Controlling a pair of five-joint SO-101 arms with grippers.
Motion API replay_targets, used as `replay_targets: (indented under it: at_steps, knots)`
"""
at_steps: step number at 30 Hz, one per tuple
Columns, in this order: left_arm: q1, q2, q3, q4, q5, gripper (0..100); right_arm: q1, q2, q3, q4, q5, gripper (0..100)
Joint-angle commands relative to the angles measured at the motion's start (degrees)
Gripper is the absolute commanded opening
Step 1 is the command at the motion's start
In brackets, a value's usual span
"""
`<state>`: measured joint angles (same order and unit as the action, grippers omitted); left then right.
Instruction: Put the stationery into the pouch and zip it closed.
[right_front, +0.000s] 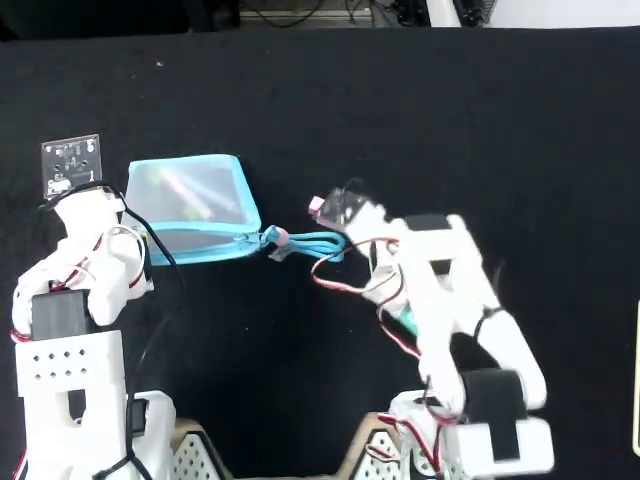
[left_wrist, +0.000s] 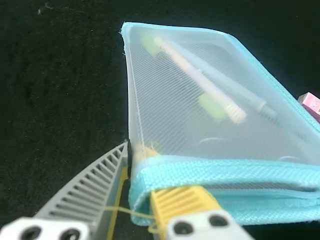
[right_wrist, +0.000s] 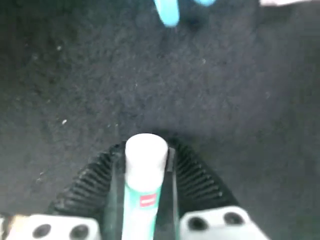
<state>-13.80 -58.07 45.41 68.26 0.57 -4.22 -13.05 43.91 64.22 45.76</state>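
**Both grippers loaded on a black tabletop**

The tabletop (right_front: 420, 110) is covered edge to edge in a matte black cloth. Close up, the cloth shows pale flecks of lint. Along the top edge of the high view, beyond the cloth, a strip of room shows some dark cables (right_front: 300, 15) and a pale patch at the upper right. A small dark circuit board with a clear edge shows at the left of that view, part of the camera on my left arm.

The pouch (right_front: 190, 200), light blue mesh with a blue band along its zip edge, lies flat in the left-centre of the high view. My left gripper (left_wrist: 142, 170) is closed on its near-left corner. The grey finger sits against the side of the corner and the yellow finger reaches inside the pouch, behind the blue band. Through the mesh I can see a white pen (left_wrist: 200, 75), a pale blue pen (left_wrist: 245, 95) beside it, and some green pieces.

A blue strap (right_front: 312, 242) trails from the pouch's lower-right corner toward the centre of the frame. I cannot tell how far the zip is drawn. A small pink block (right_front: 316, 206) sits on the cloth just above the strap.

My right gripper (right_wrist: 145, 150) pinches a white-capped teal stick (right_wrist: 144, 197) between its dark fingers. It holds the stick above bare cloth, apart from the pouch, with the strap's end ahead of it.
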Motion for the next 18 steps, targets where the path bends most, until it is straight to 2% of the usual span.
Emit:
replay_targets:
  at_steps: [1,4,8,14,18]
  knots:
    - [-0.5,-0.7,-2.2,0.4,0.6,3,0.4,-11.7,-10.1,9.2,-10.2,1.1]
    - [-0.4,-0.7,-2.2,0.4,0.6,3,-2.8,-20.5,-13.7,14.0,-18.9,1.0]
    - [-0.3,-0.7,-2.2,0.4,0.6,3,-10.8,-31.4,-14.2,13.5,-28.3,1.0]
    - [-0.2,-0.7,-2.2,0.4,0.6,3,-24.3,-44.5,-13.9,4.2,-47.9,1.1]
    - [-0.2,-0.7,-2.2,0.4,0.6,3,-34.8,-49.3,-9.4,-7.1,-52.1,1.1]
